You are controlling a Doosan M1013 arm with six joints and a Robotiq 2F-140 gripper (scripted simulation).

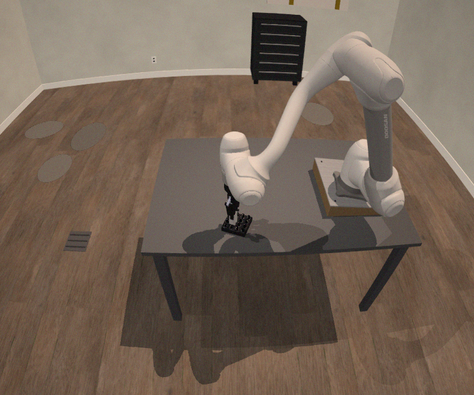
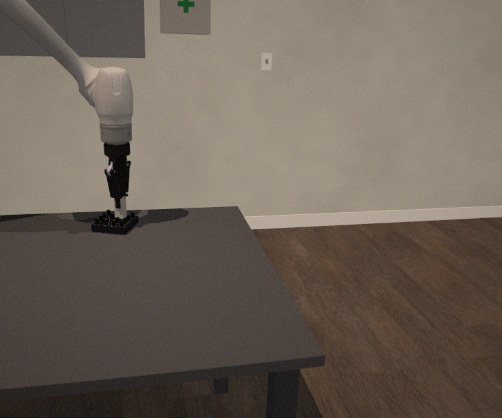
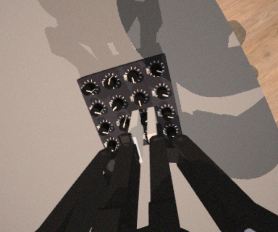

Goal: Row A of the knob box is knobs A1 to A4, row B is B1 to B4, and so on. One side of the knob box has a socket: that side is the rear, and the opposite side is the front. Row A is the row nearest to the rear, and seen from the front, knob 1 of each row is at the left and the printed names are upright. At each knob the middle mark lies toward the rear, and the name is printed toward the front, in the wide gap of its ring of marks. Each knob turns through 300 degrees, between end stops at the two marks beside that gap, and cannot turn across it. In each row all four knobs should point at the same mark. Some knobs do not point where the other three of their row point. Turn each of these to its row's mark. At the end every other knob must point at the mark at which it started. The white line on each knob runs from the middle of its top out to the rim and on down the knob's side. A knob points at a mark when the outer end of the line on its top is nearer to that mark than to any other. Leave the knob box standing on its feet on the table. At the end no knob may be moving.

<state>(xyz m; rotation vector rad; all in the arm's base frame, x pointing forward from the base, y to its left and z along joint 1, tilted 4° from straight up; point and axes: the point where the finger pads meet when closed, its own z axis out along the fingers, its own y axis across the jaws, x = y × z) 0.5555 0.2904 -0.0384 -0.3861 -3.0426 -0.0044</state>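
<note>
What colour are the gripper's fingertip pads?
White, on the otherwise black gripper; the pads show best in the wrist view, closed over the knob box.

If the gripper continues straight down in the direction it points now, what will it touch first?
Most likely a knob of the knob box: the gripper points straight down and is nearly shut around one, in the row second from the wrist camera. Under it is the box, then the table.

Black knob box (image 3: 129, 101) flat on table, 4x4 white-lined knobs, upright
</note>
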